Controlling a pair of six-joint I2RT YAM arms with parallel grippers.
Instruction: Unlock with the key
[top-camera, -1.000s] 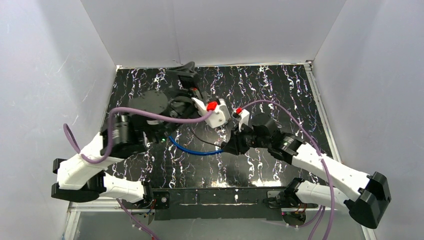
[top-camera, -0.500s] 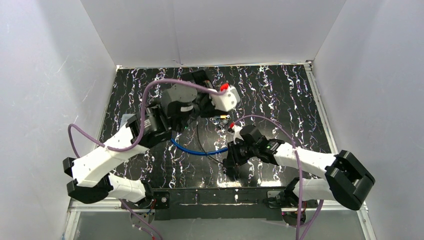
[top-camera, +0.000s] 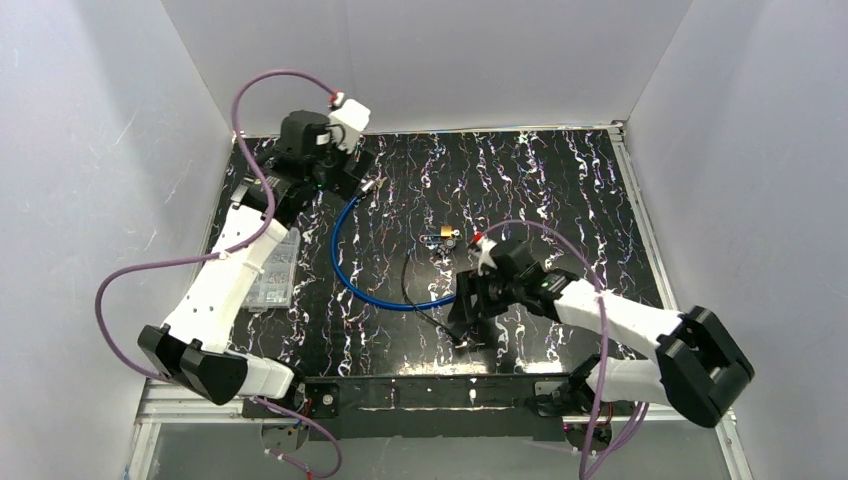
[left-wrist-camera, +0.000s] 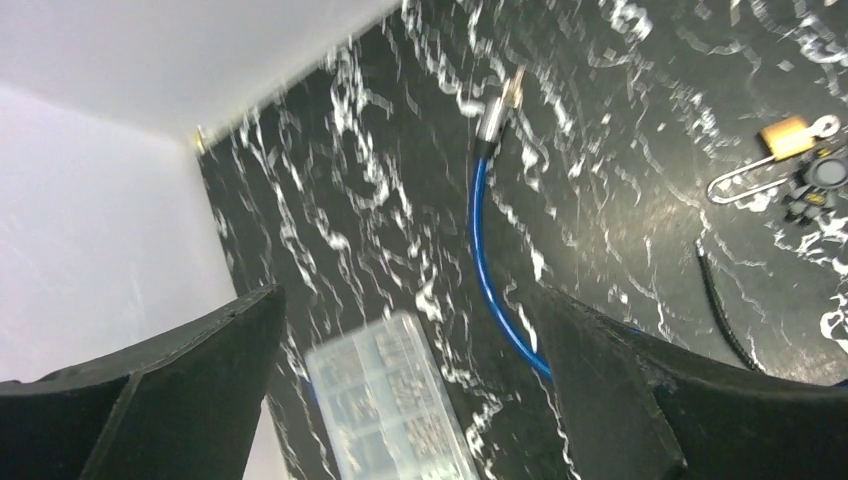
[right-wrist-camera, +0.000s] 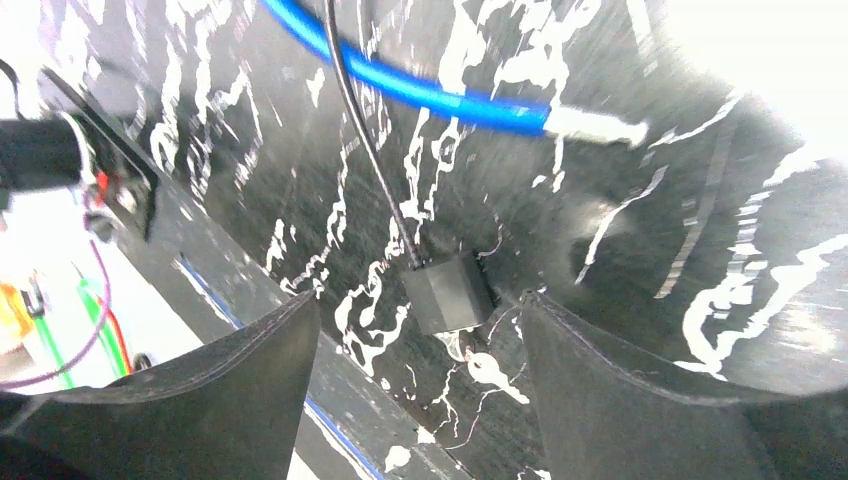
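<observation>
Whereas both arms were crowded over the ctr of the top view a sec ago, they've now split. The left gripper (left-wrist-camera: 410, 298) has swung off to the upper left corner w/ jaws wide apart and nothing btwn them. The right gripper (right-wrist-camera: 418, 300) has dropped back to lower ctr, and its claw has sprung from part-closed to wide apart, also empty. That leaves the small brass padlock (left-wrist-camera: 788, 135) alone on the black white-veined table mat (top-camera: 560, 180), just above frame ctr in the top view, w/ a small dark knobbed part (left-wrist-camera: 812, 185) touching its lower right. Its silver shackle sticks out to one side, but can't tell if it's popped or if a key sits in the slot. Prob means the lock work is over or dropped, since neither claw is near it. Other stuff: a blue cable w/ silver plug ends (left-wrist-camera: 476, 240) arcs left of and below the lock. A small black box on a thin black lead (right-wrist-camera: 450, 293) sits right under the right claw. A clear plastic compartment box (left-wrist-camera: 385, 400) lies at left. The cable and lead cross any route back to the lock from below.
</observation>
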